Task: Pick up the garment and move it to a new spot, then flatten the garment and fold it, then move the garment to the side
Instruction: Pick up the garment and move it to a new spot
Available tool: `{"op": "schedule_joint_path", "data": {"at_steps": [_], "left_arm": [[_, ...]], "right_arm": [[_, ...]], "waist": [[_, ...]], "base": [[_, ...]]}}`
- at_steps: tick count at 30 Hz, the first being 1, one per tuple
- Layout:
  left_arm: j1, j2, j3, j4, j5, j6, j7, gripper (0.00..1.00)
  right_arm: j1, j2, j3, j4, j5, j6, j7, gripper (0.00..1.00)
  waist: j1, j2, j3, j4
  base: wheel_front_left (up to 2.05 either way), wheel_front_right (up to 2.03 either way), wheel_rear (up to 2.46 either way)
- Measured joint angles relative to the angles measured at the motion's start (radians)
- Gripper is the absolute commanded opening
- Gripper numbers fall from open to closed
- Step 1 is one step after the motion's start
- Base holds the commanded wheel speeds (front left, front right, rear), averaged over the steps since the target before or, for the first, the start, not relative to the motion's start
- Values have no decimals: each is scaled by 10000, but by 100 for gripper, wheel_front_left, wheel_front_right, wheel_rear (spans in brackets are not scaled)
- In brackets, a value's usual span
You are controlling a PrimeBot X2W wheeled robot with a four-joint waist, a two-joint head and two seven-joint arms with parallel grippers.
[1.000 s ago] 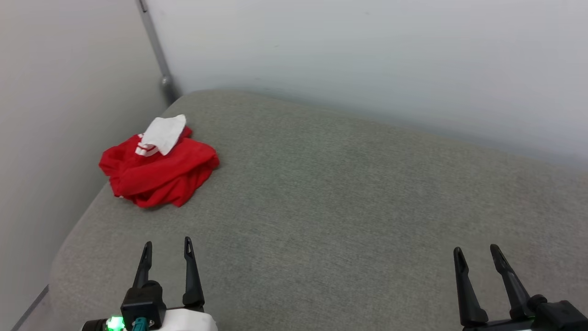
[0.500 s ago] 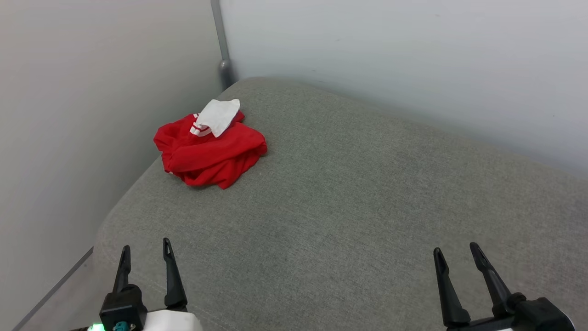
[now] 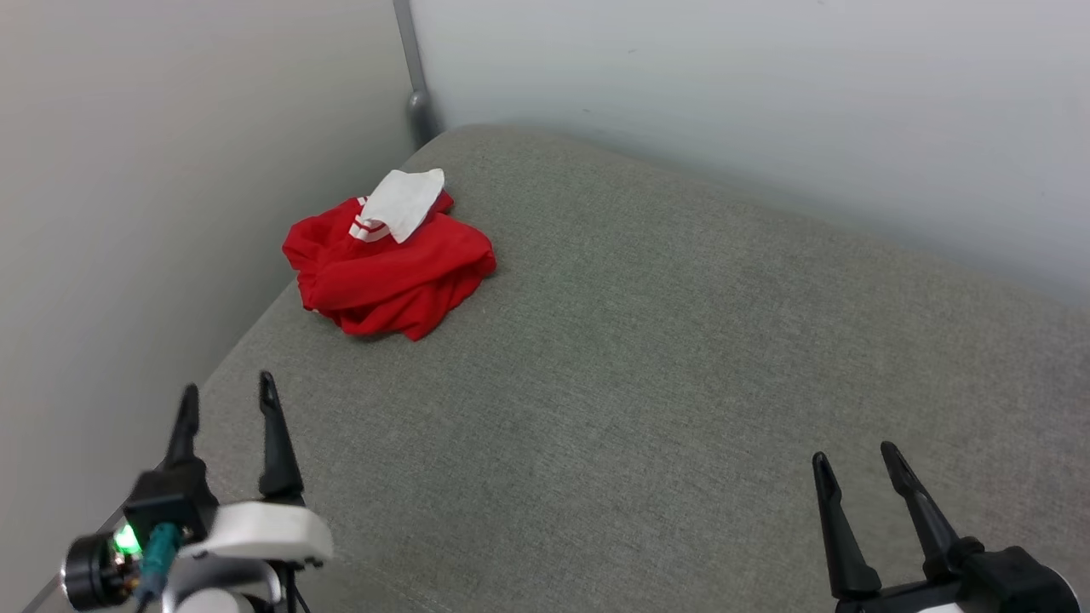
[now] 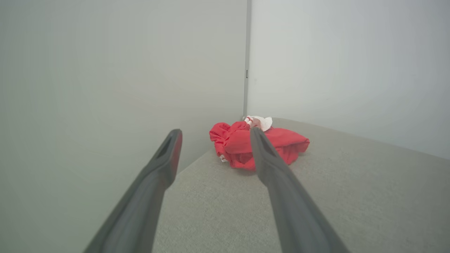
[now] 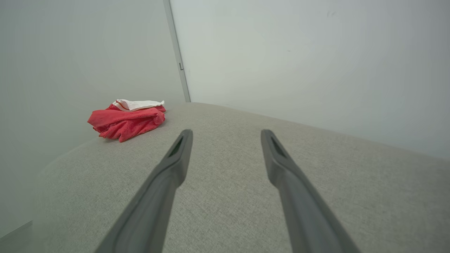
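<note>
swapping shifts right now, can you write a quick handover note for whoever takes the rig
The shirt lies crumpled, white sleeve on top, at the far left corner of the grey cushion.
The left hand is open and empty, pointing at the shirt, short of it.
The right hand is open and empty, over bare cushion.
Done: nothing. Left: pick up, move, flatten, fold, set aside.

Open grey cushion (image 3: 664,358) lies before the garment (image 3: 392,277), which sits close beside the left wall (image 3: 153,187) and corner post (image 3: 413,77).
</note>
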Motion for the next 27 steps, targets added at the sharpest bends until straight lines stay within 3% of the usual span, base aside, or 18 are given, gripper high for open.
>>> {"op": "schedule_joint_path", "data": {"at_steps": [9,14,22,26,27], "left_arm": [[-3427,1935,1099,2040,-675,-1386,35,100],[-5430,3033,1396,3106,-995,-1868,621,100],[-7731,3969,1461,4817,-2006,-2520,3089,100],[-8313,4232,1083,5923,-3072,-2767,5505,100],[-8653,4627,508,6082,-3737,-2807,6869,100]], "right_arm": [[-335,2,-391,-249,-518,2,0,100],[-770,4,-690,-439,-947,2,0,100],[-1492,4,-945,-698,-1494,2,0,100],[-1819,6,-1022,-899,-1636,2,0,100],[-2047,4,-1072,-1057,-1695,2,0,100]], "waist": [[0,0,742,-294],[1,0,1541,-688],[2,0,2988,-1355],[2,0,3651,-1715],[2,0,4101,-1959]], "base": [[0,0,0],[0,0,0],[0,0,0],[0,0,0],[0,0,0]]}}
